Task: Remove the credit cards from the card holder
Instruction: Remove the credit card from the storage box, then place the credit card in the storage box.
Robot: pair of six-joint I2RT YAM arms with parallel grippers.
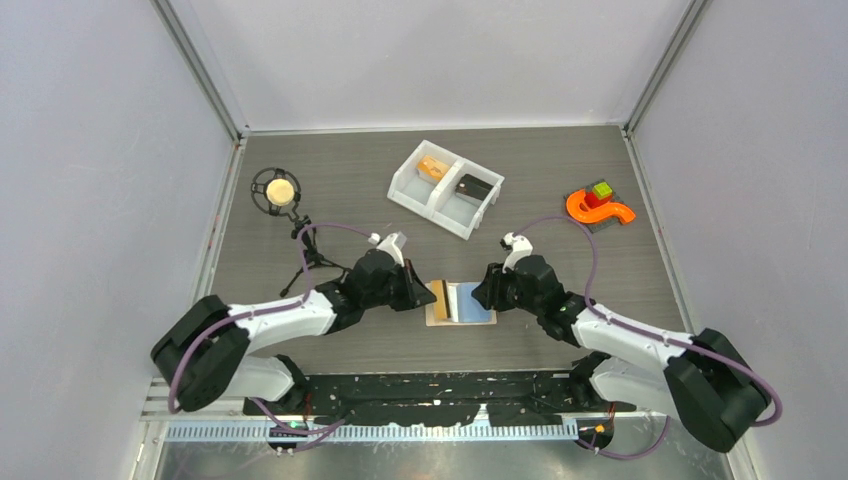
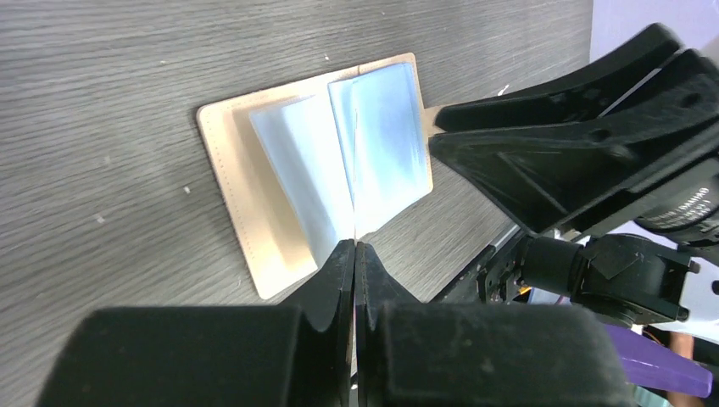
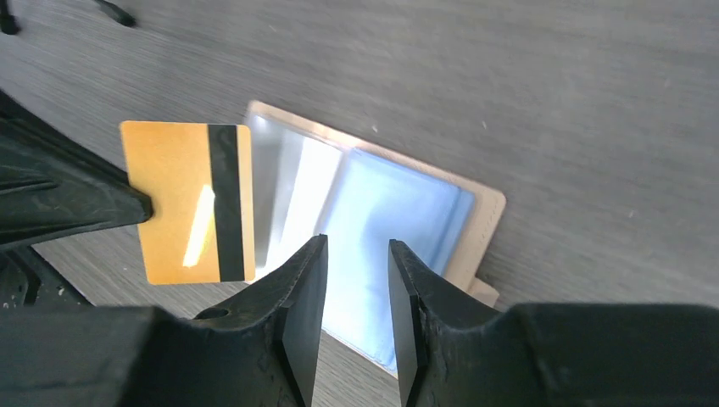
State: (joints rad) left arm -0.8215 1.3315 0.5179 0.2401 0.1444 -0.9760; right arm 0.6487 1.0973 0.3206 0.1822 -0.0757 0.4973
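The dark grey wood-grain table (image 1: 330, 190) is seen from above, with both arms reaching inward to its near middle. At the far side a white two-compartment bin (image 1: 430, 214) is set at an angle. An orange-tan piece (image 1: 432, 168) is seen in its left compartment and a dark piece (image 1: 472, 187) in its right one, both too small to be identified. A round microphone on a small tripod (image 1: 277, 190) is seen far left, and an orange curved toy (image 1: 598, 208) with a red and a green block on it far right.

Between the two grippers the card holder (image 1: 468, 302) is laid open and flat on the table. Its beige-tan outer leather shows as a border with a stitched edge, its light blue lining faces up, and glossy clear sleeves are fanned at the fold.

And there it is: a gold card (image 3: 182, 203) with a black magnetic stripe is held clear of the holder, above its left part. It is pinched at one edge by the left gripper (image 2: 354, 253), whose jaws are clamped tight on it.

The right gripper (image 3: 356, 254) is held low at the blue right half, its jaws narrowly parted with nothing seen between them.
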